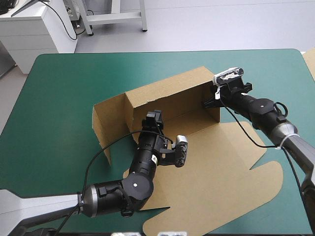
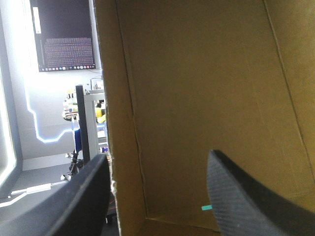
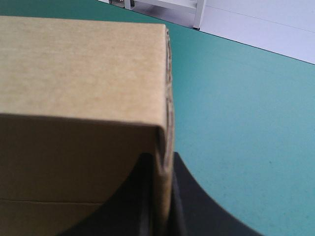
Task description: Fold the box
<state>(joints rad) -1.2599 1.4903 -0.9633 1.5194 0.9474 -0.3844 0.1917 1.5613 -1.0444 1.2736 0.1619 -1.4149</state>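
The brown box (image 1: 172, 96) stands mid-table with its back wall and both side walls raised, and its lid (image 1: 221, 167) lies flat toward the near right. My left gripper (image 1: 153, 118) reaches in at the box's near left part. It is open (image 2: 157, 196), and nothing stands between its fingers. My right gripper (image 1: 210, 102) is at the near end of the right side wall. There it is shut (image 3: 165, 196) on the edge of that wall (image 3: 78, 69).
Teal-green cover (image 1: 59, 98) shows around the box on the left, far and right sides. A pale strip of board (image 1: 310, 59) pokes in at the table's right edge. The lid's flaps reach close to the table's near edge.
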